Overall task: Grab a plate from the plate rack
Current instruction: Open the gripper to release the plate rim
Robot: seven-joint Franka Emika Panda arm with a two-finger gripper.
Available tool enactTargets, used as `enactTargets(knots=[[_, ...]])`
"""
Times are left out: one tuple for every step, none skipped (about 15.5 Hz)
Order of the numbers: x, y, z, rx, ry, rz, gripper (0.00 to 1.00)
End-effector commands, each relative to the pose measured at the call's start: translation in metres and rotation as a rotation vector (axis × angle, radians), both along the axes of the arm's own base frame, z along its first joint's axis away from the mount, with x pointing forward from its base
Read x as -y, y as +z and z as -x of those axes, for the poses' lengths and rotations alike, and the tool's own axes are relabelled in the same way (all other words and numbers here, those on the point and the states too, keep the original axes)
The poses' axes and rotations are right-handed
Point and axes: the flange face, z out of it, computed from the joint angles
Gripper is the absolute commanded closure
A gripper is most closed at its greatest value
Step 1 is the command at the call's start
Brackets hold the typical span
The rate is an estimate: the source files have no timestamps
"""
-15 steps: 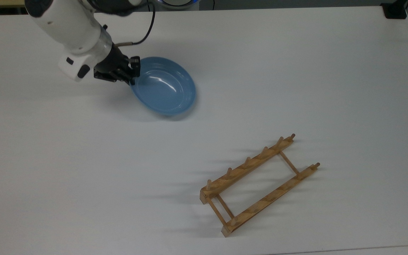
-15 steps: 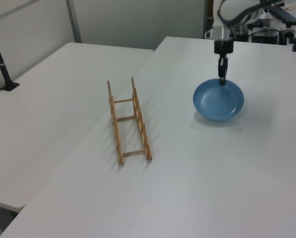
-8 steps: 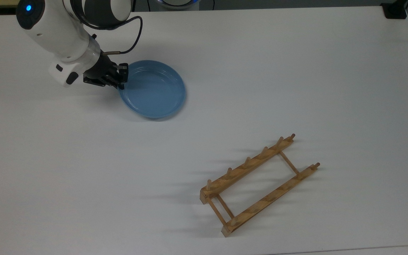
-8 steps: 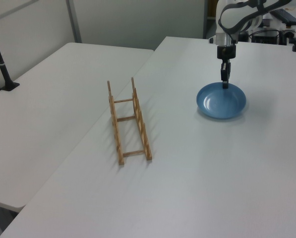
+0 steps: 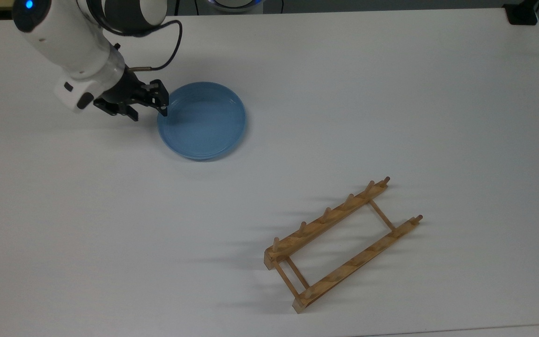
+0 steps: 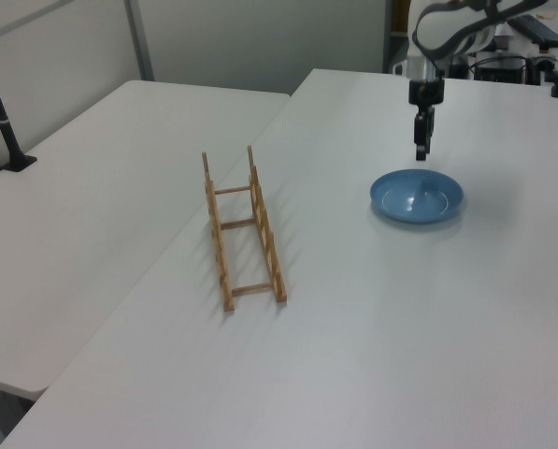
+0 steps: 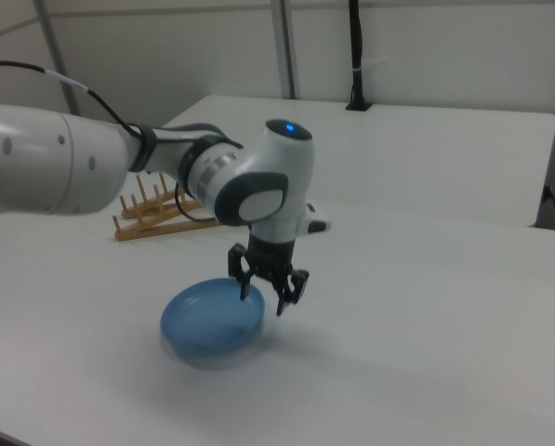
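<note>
Top view: one plate [image 5: 202, 120], light blue, flat on the white table [image 5: 391, 93], well facing up, nothing in it. One plate rack [image 5: 342, 245], wooden, bare, well apart toward the top view's lower right. One gripper [image 5: 150, 110] at the plate's left rim, jaws spread, pinching nothing.

Left view: same single plate [image 6: 417, 196] flat on the table, gripper [image 6: 422, 150] just above its far edge, clear of it. Rack [image 6: 242, 229] with no plate between its pegs.

Right view: fingers [image 7: 244, 283] parted over the plate [image 7: 212, 321]; rack [image 7: 161, 214] behind the arm.
</note>
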Motion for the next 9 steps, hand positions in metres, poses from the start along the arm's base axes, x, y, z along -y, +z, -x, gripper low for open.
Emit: enactTargets(knots=[[-0.020, 0.089, 0.006, 0.057, -0.100, 0.035, 0.00], [-0.030, 0.116, 0.008, 0.058, -0.149, 0.042, 0.00], [-0.043, 0.138, 0.011, 0.049, -0.200, 0.047, 0.00], [-0.059, 0.156, 0.014, 0.041, -0.240, 0.060, 0.00], [-0.076, 0.171, 0.016, 0.041, -0.276, 0.065, 0.00], [-0.088, 0.188, 0.019, 0.053, -0.320, 0.069, 0.00], [-0.097, 0.202, 0.026, 0.046, -0.369, 0.071, 0.00], [-0.108, 0.217, 0.032, 0.042, -0.406, 0.074, 0.00], [-0.119, 0.235, 0.038, 0.037, -0.423, 0.078, 0.00]])
